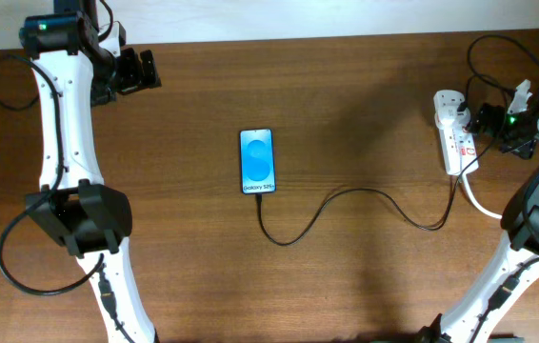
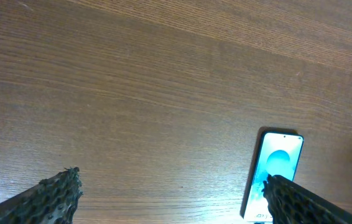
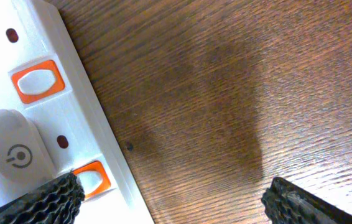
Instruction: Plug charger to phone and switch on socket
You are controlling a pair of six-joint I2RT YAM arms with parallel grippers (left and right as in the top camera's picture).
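The phone (image 1: pixel 257 161) lies flat near the middle of the bench (image 1: pixel 365 95), screen up and lit blue, with its white text strip at the edge nearest the arms' bases. The charger cable (image 1: pixel 346 195) meets that bottom edge, loops away below it, then snakes across the wood to the right and rises to the near end of the power strip (image 1: pixel 452 143). At this size I cannot tell how firmly its tip sits in the phone. The power strip lies near the right edge, well apart from the phone. A thick white cord (image 1: pixel 479 202) curls off its near end, and thin black wires (image 1: pixel 489 57) loop behind it. The right arm (image 1: pixel 536 191) reaches in from the side, and its black head covers part of the strip from above. The right jaws stand wide open and hold nothing. In the wrist view one finger (image 3: pixel 45 202) hangs over the strip's edge, covering part of an orange switch (image 3: pixel 94 177), while the other hangs over bare wood. A second orange switch (image 3: pixel 37 81) shows in full, and a white plug (image 3: pixel 14 155) with a power symbol sits between the two. The left arm (image 1: pixel 60 124) is at the far left corner, well apart from the phone. The left jaws are also spread wide and empty, and one finger (image 2: pixel 300 202) hides the phone's lower corner in their own view.
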